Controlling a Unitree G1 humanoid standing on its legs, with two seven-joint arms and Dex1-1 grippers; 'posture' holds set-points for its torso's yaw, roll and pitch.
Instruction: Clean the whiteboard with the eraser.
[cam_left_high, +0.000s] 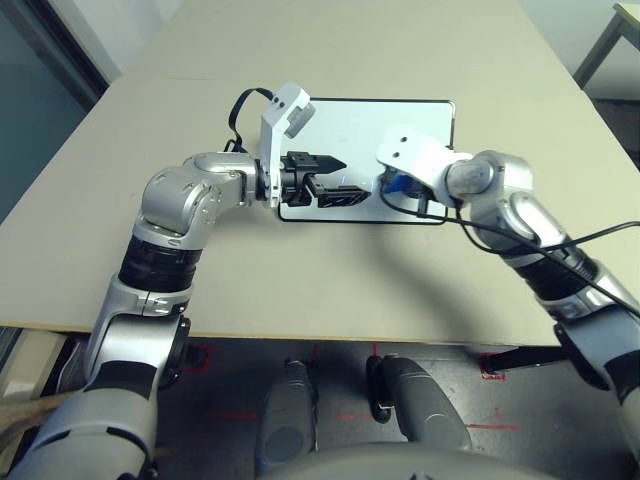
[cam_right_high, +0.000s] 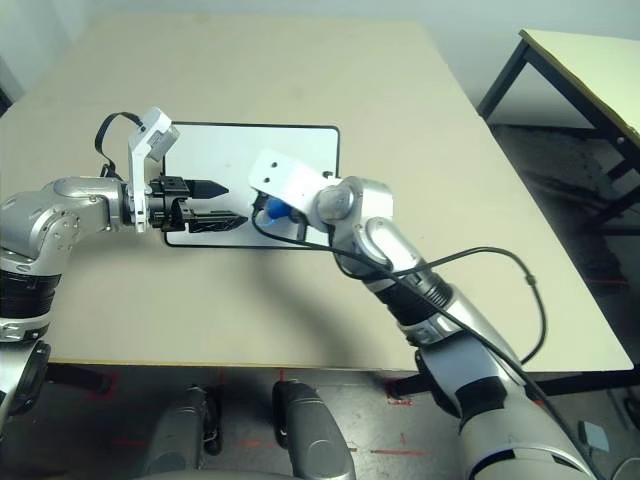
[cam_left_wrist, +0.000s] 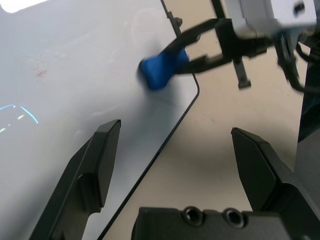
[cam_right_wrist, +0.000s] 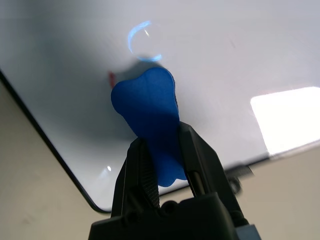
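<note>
The right pincer (cam_right_wrist: 162, 165) is clamped on the blue eraser (cam_right_wrist: 147, 117), gripping it near one end, so that the block's long axis runs on from between the fingers toward the whiteboard (cam_left_high: 350, 115). The free end of the eraser sits at the board's surface, close to the near right corner, and I'd judge it to be touching or all but touching. Just beside that end, a small red smudge (cam_right_wrist: 111, 77) shows on the white face, partly hidden behind the block. From the other arm's camera a second faint red mark (cam_left_wrist: 41, 73) can be made out further in from the edge.

The left pincer (cam_left_high: 325, 178) hangs over the near edge of the board, its two black fingers well apart and holding nothing, pointing across toward the eraser.

The board lies flat on the beige table (cam_left_high: 150, 100), long side toward the robot. From the eraser, most of the board, and any marking left on it, lies to the left and further away. The right arm, being the one with the eraser, is the arm placed to wipe. There are no containers here.
</note>
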